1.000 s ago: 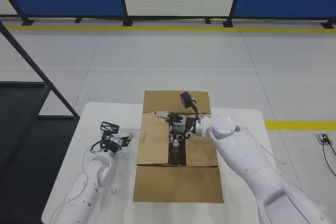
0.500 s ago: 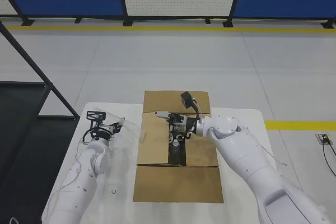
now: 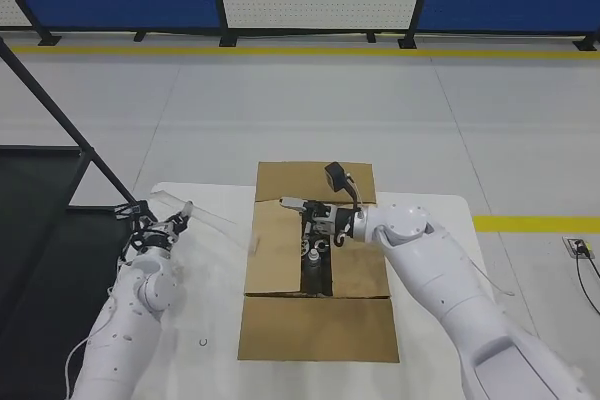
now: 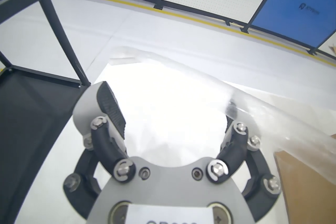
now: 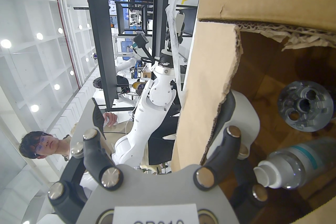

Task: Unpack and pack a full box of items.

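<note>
Your box [image 3: 280, 262] sits on the surface [image 3: 205, 295], holding a bottle [image 5: 291, 164] and a clear ribbed round part [image 5: 304, 107] (possibly a lid). Your right end effector [image 5: 166, 104] straddles a flap [image 5: 207, 83], spread wide; the left end effector [image 4: 168, 107], also wide, touches plastic film [image 4: 189, 72].

White bench [image 3: 215, 300], the reference for all below.
- Small ring [image 3: 202, 345] lying on the bench, near its front left.
- Black metal frame [image 3: 80, 152] off the bench's left side, with a black base [image 3: 20, 250].
- Yellow floor line [image 3: 545, 223] and floor socket with cable [image 3: 577, 247] right of the bench.
- Blue and white panels [image 3: 120, 12] far beyond the bench.
</note>
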Motion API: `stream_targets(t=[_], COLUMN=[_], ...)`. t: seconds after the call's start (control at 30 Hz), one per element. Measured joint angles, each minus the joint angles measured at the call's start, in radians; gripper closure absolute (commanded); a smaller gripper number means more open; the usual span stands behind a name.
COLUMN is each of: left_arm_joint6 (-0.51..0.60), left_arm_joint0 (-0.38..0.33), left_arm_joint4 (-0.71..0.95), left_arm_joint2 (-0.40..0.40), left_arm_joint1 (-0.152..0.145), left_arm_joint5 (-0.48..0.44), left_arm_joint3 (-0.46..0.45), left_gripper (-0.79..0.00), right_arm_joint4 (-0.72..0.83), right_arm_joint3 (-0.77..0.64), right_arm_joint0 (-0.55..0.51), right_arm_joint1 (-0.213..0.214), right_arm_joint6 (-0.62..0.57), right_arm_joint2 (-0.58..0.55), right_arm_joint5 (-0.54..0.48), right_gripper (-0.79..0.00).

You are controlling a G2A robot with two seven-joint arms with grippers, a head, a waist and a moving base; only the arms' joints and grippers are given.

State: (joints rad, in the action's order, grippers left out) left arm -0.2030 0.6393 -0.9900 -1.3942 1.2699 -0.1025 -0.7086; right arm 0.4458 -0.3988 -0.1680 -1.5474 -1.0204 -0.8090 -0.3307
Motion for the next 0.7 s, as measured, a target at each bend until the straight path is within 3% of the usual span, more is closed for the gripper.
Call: stream_targets(t=[0.3, 0.7], left_arm_joint6=[-0.058, -0.153], left_arm_joint0=[0.088, 0.304], left_arm_joint4=[0.106, 0.21], left_arm_joint2=[-0.048, -0.105], left_arm_joint1=[-0.002, -0.001], left_arm_joint5=[-0.032, 0.006], left_arm_joint3=[-0.062, -0.271], left_gripper=[-0.785, -0.785], right_arm_joint4=[-0.017, -0.032], right_arm_joint3=[0.006, 0.018], right_arm_joint0=[0.004, 0.008], right_arm_joint1=[-0.005, -0.013], right_arm_joint6=[-0.012, -0.027], right_arm_joint2=[-0.01, -0.022], right_arm_joint5=[0.003, 0.007], right_gripper=[-0.785, -0.785])
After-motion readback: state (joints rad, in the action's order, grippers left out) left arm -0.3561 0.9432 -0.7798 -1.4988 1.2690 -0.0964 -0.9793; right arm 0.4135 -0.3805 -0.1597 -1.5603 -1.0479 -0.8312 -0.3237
